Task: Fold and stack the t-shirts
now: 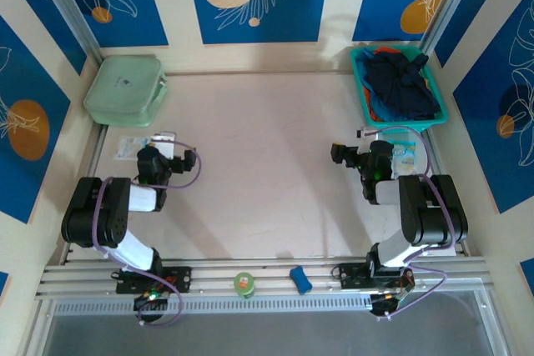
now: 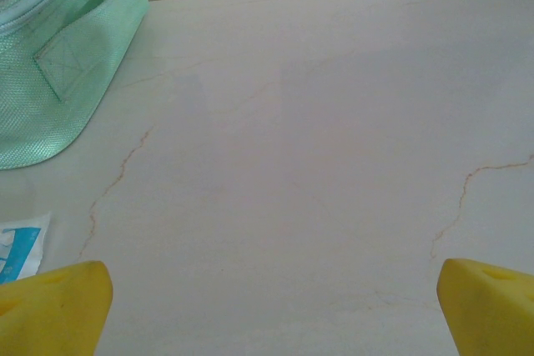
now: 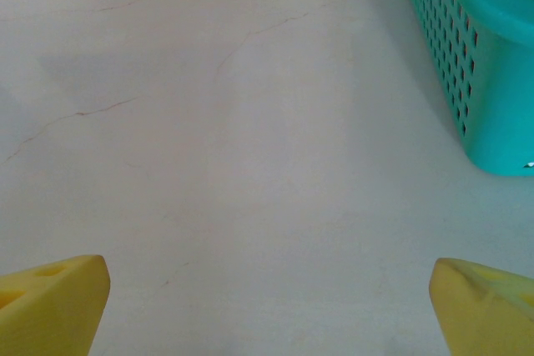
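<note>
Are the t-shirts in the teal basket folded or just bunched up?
Bunched up, unfolded: the t-shirts lie in a crumpled heap inside the teal basket, dark navy on top, blue and orange peeking out beneath.

You have the middle of the table (image 1: 267,164) open; the pale green box (image 1: 123,89) far left and the teal basket (image 1: 362,85) far right block the back corners.

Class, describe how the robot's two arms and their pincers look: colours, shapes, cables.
Both the left arm and the right arm have chunky black joints, white link sections and purple cables looping alongside them. The left pincer and the right pincer each end in yellow, wedge-shaped fingertips.
</note>
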Controlling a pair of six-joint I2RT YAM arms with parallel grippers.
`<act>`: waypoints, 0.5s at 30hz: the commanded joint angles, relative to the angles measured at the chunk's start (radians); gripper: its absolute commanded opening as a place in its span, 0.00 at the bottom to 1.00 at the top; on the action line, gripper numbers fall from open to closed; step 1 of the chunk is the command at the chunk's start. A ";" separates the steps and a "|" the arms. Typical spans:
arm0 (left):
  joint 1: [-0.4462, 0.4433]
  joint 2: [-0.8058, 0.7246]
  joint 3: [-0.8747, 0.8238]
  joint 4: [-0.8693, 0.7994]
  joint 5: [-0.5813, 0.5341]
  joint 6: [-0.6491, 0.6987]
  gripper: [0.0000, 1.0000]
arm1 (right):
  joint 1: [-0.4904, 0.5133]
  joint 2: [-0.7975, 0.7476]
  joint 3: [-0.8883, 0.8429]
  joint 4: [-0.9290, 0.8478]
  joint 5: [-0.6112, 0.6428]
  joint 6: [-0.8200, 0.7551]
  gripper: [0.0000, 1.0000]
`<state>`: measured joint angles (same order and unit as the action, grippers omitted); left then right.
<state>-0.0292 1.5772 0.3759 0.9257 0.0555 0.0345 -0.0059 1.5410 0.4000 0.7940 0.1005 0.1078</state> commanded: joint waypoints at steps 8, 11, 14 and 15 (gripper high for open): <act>-0.004 -0.013 0.002 0.009 0.006 0.005 0.99 | 0.003 -0.018 0.019 0.009 -0.020 0.001 0.99; -0.005 -0.057 0.005 -0.031 -0.091 -0.030 0.99 | -0.001 -0.050 0.042 -0.052 -0.002 0.015 0.99; -0.020 -0.201 0.036 -0.202 -0.130 -0.019 0.99 | 0.007 -0.183 0.115 -0.303 0.033 0.034 0.99; -0.027 -0.261 0.061 -0.289 -0.157 -0.033 0.99 | 0.009 -0.223 0.147 -0.383 0.043 0.052 0.99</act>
<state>-0.0364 1.4399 0.3786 0.7883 -0.0257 0.0238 -0.0055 1.4376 0.4553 0.6132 0.1104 0.1207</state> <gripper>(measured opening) 0.994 0.990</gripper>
